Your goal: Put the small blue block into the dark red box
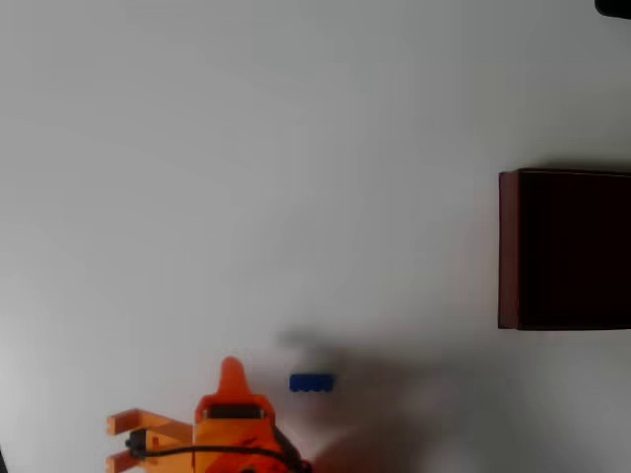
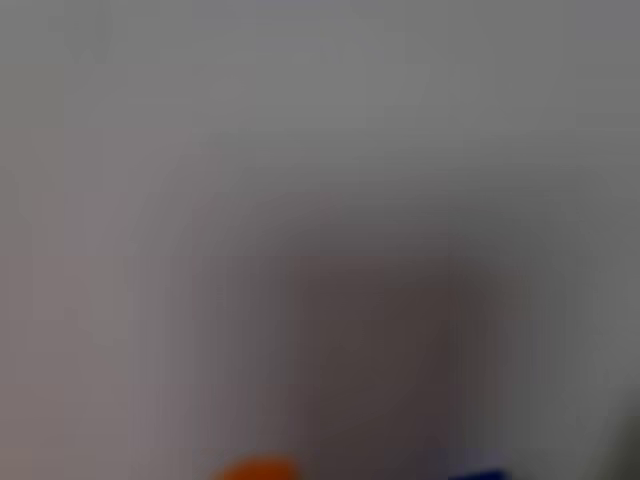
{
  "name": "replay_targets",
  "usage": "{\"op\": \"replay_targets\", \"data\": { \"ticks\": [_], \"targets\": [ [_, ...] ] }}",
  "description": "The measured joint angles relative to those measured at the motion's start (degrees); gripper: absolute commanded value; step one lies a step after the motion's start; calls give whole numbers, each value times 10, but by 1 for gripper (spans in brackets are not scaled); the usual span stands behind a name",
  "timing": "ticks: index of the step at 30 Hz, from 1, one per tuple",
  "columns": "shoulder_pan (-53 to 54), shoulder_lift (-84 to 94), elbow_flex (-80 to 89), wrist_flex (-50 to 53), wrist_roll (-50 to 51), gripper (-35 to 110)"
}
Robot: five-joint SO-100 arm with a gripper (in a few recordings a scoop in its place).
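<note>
In the overhead view the small blue block (image 1: 312, 382) lies flat on the white table near the bottom, its long side running left-right. My orange gripper (image 1: 232, 370) sits just left of it, a short gap apart, tip pointing up the picture. Only a single pointed tip shows, so the jaws look shut with nothing in them. The dark red box (image 1: 508, 246) stands far off at the right edge, its black inside facing up and partly cut off. The wrist view is heavily blurred: an orange fingertip (image 2: 258, 468) and a bit of the blue block (image 2: 480, 474) show at the bottom edge.
The white table (image 1: 296, 177) stretches bare between the block and the box. A soft shadow lies right of the block. A dark object (image 1: 613, 7) pokes in at the top right corner.
</note>
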Motion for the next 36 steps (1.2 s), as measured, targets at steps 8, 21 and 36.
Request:
{"op": "replay_targets", "data": {
  "ticks": [8,21,36],
  "targets": [
    [89,-3,69,-96,-69,33],
    [127,51,104,-82,1,33],
    [91,164,124,-24,89,34]
  ]
}}
